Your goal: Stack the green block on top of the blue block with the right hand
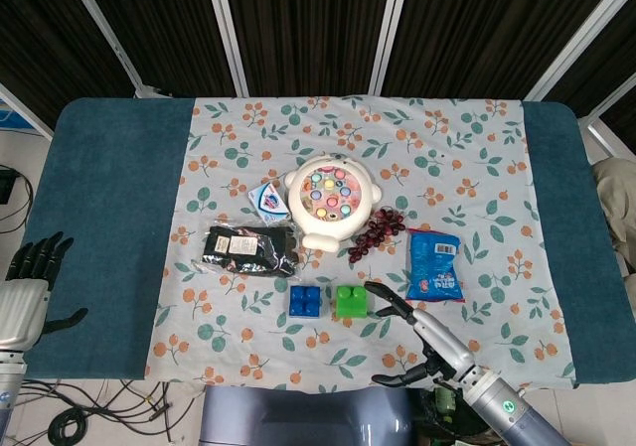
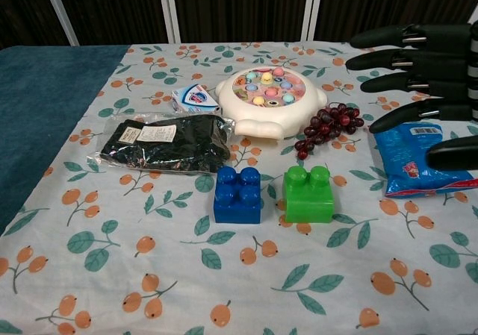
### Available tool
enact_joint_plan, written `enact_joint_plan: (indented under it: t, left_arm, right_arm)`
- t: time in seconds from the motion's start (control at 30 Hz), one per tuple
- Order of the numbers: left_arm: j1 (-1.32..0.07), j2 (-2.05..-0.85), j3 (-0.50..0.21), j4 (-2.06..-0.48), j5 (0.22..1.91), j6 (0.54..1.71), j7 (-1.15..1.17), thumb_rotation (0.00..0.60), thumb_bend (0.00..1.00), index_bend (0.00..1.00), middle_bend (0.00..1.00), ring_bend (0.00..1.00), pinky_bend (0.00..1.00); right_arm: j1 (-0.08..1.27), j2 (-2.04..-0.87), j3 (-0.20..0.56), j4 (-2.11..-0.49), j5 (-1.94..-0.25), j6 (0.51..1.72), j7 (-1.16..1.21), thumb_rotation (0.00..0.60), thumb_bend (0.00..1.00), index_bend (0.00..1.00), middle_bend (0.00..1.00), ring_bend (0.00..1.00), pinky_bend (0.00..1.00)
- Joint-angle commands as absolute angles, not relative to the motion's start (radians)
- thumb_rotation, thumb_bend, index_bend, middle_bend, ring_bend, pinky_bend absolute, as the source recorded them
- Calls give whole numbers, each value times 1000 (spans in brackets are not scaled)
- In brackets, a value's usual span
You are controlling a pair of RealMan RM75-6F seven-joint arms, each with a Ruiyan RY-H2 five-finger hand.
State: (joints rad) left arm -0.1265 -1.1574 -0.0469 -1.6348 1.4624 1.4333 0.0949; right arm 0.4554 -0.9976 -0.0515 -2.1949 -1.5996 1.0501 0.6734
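Beside the blue block, just to its right on the floral cloth, sits the green block, apart from it and untouched. Right of the green block hovers the right hand, its fingers spread apart and holding nothing; from the head view its fingertips reach close to the green block. Behind the green block lie the purple grapes, the round fishing toy and the black packet. Far left of the blocks, over the counter's left edge, the left hand hangs with fingers apart.
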Motion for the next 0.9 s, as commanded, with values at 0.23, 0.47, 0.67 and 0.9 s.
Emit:
enact_joint_plan:
  t: [0.23,0.47,0.67,0.9]
  left_arm:
    - [-127,-1152,-48,-1639,1454,1428,81,600,37,0,0,0,0]
    - [-129,-1153,-53,-1641,1442,1424,88,600,36,0,0,0,0]
    - [-126,-1152,-58,-1645,1431,1429,82,600,36,0,0,0,0]
    - [-126,-1153,-55,-1645,1438,1430,78,600,36,0,0,0,0]
  right_arm:
    - [465,-1035,-37,-2165,-1557,1028,627,600,125,0,0,0,198]
    - [512,-1132,31,-2064,-1467,1005,363,600,125,0,0,0,199]
    - [542,-1298,83,-1925,-1394,1070,-62,600,138,20,95,89,222]
    - [571,-1421,96,-1862,-1270,1089,-408,600,140,105,153,129,237]
